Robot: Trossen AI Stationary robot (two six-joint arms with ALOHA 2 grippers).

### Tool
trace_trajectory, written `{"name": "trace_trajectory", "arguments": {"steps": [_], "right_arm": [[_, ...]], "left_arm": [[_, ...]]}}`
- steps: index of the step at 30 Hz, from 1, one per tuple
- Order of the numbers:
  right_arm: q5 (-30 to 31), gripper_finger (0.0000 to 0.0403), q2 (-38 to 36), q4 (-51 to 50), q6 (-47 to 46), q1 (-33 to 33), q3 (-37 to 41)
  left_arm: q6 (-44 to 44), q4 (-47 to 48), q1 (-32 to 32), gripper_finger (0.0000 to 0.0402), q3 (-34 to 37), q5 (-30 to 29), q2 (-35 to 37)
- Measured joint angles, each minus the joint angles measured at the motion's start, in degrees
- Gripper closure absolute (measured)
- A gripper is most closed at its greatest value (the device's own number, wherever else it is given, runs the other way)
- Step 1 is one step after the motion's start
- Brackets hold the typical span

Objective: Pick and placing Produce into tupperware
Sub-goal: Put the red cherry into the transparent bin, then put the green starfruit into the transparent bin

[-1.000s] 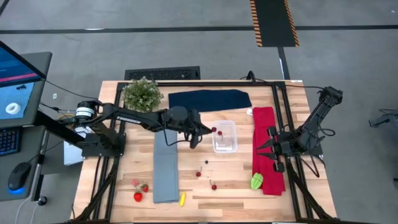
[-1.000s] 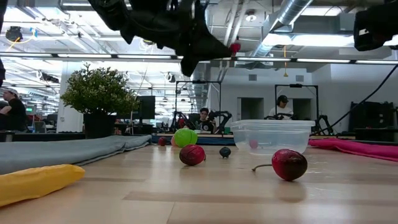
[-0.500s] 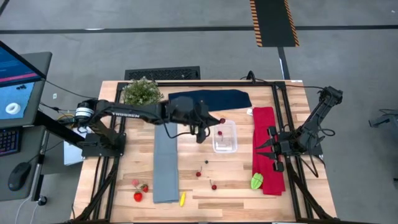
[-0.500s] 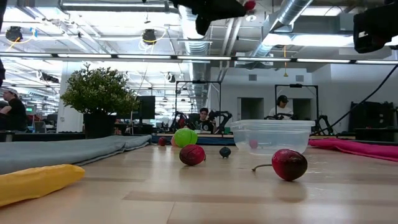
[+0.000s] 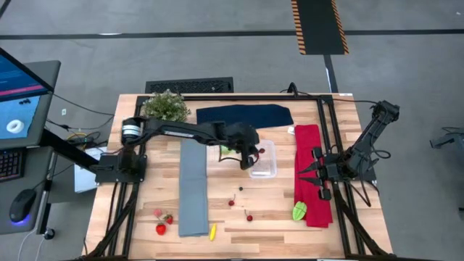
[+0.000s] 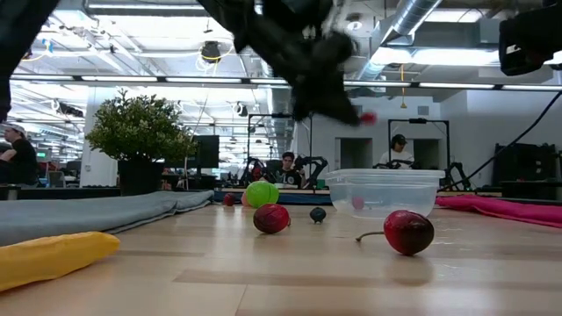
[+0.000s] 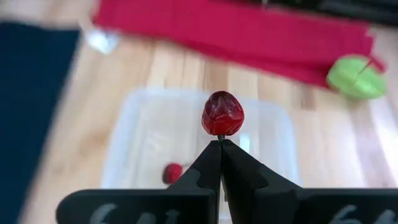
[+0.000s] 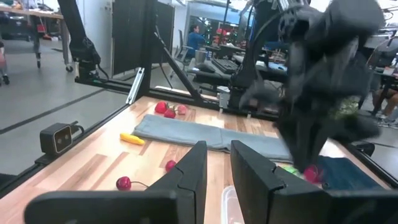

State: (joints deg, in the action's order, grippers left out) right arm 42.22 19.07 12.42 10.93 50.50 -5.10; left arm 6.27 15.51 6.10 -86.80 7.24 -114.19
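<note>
My left gripper (image 7: 221,147) is shut on a dark red cherry (image 7: 222,114) and hangs over the clear tupperware (image 5: 265,164). One small red piece (image 7: 172,172) lies on the tub's floor. In the low view the cherry (image 6: 367,117) shows just above the tub's rim (image 6: 384,175). My right gripper (image 5: 304,172) waits over the red cloth (image 5: 313,148), open with nothing between its fingers (image 8: 194,167). More produce lies on the table: two cherries (image 5: 232,203) (image 5: 249,217), strawberries (image 5: 161,229), a yellow piece (image 5: 212,232) and a lime-green piece (image 5: 299,212) on the red cloth. My left gripper pinches the cherry's thin stem (image 7: 220,139) between its two fingertips, right under the fruit. The fingers slant down from the table's left side. The cherry sticks out past the fingertips, lifted clear above the tupperware's opening.
A grey cloth (image 5: 193,192) lies left of the tub, a navy cloth (image 5: 244,114) behind it, and a potted plant (image 5: 166,109) stands at the far left. Another lime-green piece (image 5: 226,150) lies by the tub's left side. Black frame rails run along both table sides.
My left gripper has carried the cherry toward the table's right edge, from beside the tupperware to over it. It rose first, then tipped its fingers downward and sank toward the tub. It has stayed shut on the cherry.
</note>
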Motion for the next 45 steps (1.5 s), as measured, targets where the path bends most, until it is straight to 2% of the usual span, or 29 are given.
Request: {"name": "trace_trajectory", "arguments": {"steps": [4,7,16,19,24,29,36,41,45], "right_arm": [[-0.1,0.0308,0.0,0.0,-1.3,0.1,0.0],[-0.2,0.0308,0.0,-0.5,-2.4,0.2,0.0],[-0.2,0.0308,0.0,-0.4,-2.6,0.1,0.0],[-0.2,0.0308,0.0,-0.4,-3.4,0.1,0.0],[-0.2,0.0308,0.0,-0.4,-3.4,0.1,0.0],[-0.2,0.0308,0.0,-0.4,-3.5,0.1,0.0],[-0.2,0.0308,0.0,-1.4,-3.5,0.1,0.0],[-0.2,0.0308,0.0,-1.4,-5.2,0.1,0.0],[-0.4,0.0308,0.0,-1.7,-5.9,0.1,0.0]], "left_arm": [[0.1,6.6,-0.3,0.0401,-4.8,2.4,-5.7],[0.1,7.9,-0.4,0.0401,-7.3,2.6,-8.4],[1.5,8.3,-0.3,0.0394,-8.7,2.3,-8.7],[1.3,7.7,-0.3,0.0367,-8.7,1.9,-8.7],[1.3,6.1,-0.4,0.0294,-8.9,1.6,-8.7],[-1.8,7.6,-0.6,0.0245,-9.9,4.0,-8.5],[-4.5,2.6,-1.9,0.0235,-10.1,10.9,-1.5],[-6.9,4.1,-3.9,0.0235,-9.2,9.4,7.9],[-8.9,4.1,-6.3,0.0235,-5.4,7.4,17.2]]}}
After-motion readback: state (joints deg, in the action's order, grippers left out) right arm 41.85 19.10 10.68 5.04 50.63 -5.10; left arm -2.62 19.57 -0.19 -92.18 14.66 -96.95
